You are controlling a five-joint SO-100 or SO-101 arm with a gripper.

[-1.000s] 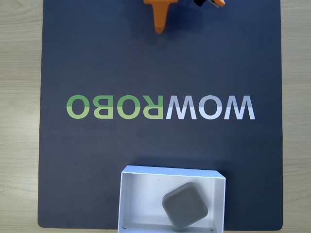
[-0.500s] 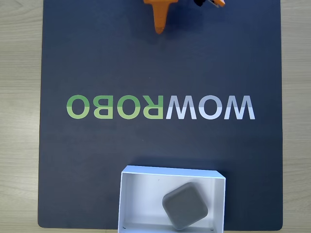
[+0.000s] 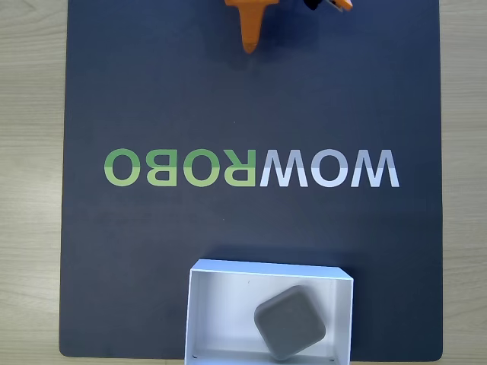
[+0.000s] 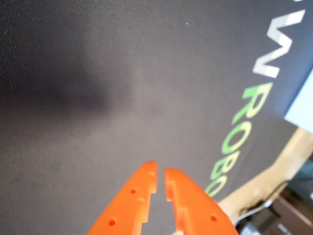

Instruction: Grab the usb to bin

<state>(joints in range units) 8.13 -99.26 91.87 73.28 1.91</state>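
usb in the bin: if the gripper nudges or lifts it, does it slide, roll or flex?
The usb looks like a solid flat block, so probably stiff and unlikely to roll. Its matte grey skin may grip fairly well, though rounded corners could let it twist between fingers. Lying on the bin's smooth white floor, it would likely slide when pushed.

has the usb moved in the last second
No. The usb lies in the bin, tilted, by the right wall just as before, equally far below the WOWROBO lettering.
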